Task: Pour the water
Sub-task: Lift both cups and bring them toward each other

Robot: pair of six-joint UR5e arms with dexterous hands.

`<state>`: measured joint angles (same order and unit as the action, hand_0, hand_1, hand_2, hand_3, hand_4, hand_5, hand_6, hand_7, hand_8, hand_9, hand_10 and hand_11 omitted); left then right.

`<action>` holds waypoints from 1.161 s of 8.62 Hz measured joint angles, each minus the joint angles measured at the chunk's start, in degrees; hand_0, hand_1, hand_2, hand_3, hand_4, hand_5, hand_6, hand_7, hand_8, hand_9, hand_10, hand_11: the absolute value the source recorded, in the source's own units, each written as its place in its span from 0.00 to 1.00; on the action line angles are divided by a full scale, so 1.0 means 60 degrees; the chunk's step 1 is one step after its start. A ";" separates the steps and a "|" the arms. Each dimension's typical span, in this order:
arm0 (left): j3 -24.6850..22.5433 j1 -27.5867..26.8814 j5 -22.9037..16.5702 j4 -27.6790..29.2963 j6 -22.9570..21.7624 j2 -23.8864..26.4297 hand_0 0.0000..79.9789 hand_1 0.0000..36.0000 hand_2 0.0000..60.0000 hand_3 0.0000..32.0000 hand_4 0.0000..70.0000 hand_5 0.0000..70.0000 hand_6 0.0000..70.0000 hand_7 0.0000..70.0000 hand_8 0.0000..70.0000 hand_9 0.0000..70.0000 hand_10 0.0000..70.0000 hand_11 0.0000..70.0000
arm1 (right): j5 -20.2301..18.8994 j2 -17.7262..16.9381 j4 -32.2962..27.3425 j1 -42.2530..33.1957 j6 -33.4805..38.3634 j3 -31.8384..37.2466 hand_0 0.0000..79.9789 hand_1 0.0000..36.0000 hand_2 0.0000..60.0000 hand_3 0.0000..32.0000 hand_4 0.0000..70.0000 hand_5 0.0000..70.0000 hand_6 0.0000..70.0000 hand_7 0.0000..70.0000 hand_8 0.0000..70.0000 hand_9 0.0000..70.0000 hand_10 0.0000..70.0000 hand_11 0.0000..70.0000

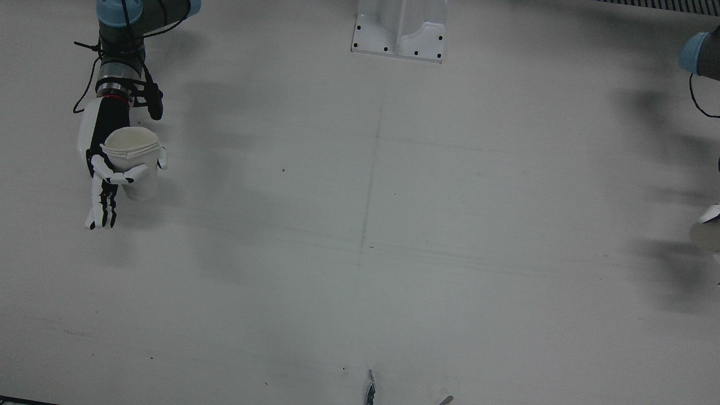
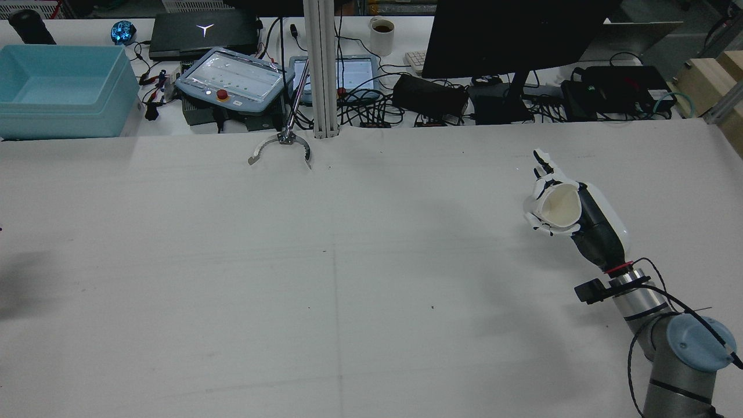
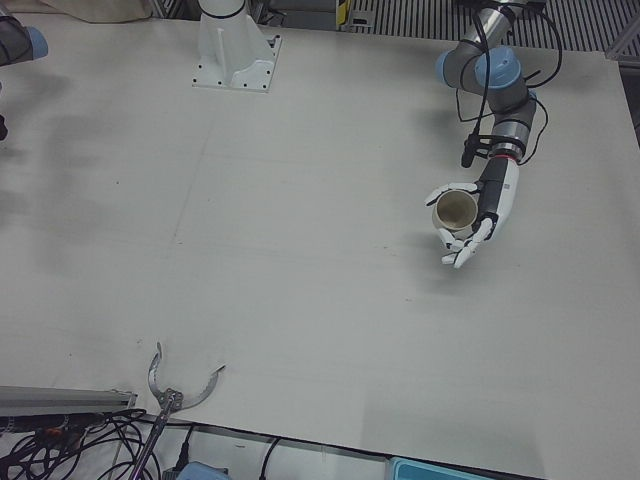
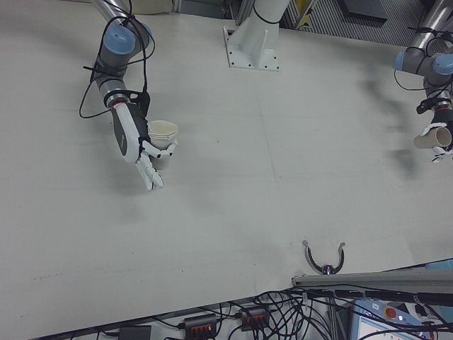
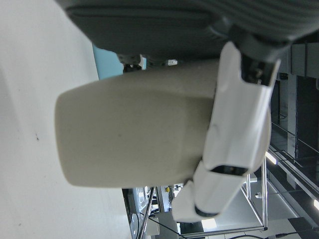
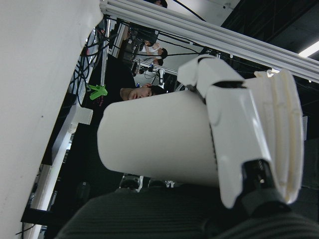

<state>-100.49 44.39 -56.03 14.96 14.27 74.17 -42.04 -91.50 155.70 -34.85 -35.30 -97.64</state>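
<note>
My right hand (image 1: 107, 169) is shut on a white paper cup (image 1: 135, 169) and holds it roughly upright above the table on the robot's right side. It also shows in the rear view (image 2: 592, 226) with the cup (image 2: 560, 208), whose inside looks empty, and in the right-front view (image 4: 134, 149). My left hand (image 3: 485, 210) is shut on a second pale cup (image 3: 455, 210), held roughly upright, far over on the other side. That cup (image 1: 707, 233) barely shows at the front view's right edge. The two cups are far apart.
The white arm pedestal (image 1: 399, 28) stands at the table's back middle. A metal claw-shaped bracket (image 2: 281, 145) lies at the operators' edge. Beyond that edge are a blue bin (image 2: 58, 87), a teach pendant (image 2: 232, 75) and cables.
</note>
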 measured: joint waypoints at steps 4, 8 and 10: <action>-0.0314 -0.0064 -0.0926 -0.1616 0.0120 0.2150 1.00 1.00 1.00 0.00 0.31 0.07 0.71 1.00 0.70 0.94 0.23 0.41 | 0.0012 0.0332 0.0957 -0.0937 -0.0068 -0.1342 0.87 0.96 0.58 0.00 0.47 0.85 0.09 0.18 0.00 0.02 0.08 0.16; -0.0234 -0.0113 -0.2497 -0.3040 0.0907 0.4972 1.00 1.00 1.00 0.00 0.32 0.08 0.73 1.00 0.71 0.95 0.24 0.42 | 0.0049 0.1397 0.2022 -0.1226 -0.0294 -0.1726 0.89 0.95 0.56 0.00 0.50 0.86 0.11 0.22 0.01 0.02 0.09 0.18; -0.0204 -0.0535 -0.2721 -0.3396 0.1382 0.6010 1.00 1.00 1.00 0.00 0.32 0.08 0.72 1.00 0.71 0.95 0.24 0.42 | 0.0217 0.1569 0.2064 -0.1260 -0.0464 -0.1738 0.90 0.97 0.57 0.00 0.50 0.88 0.12 0.23 0.01 0.03 0.09 0.17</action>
<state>-101.71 41.19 -72.35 -5.42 22.56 110.23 -40.74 -82.08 168.09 -42.41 -38.08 -108.07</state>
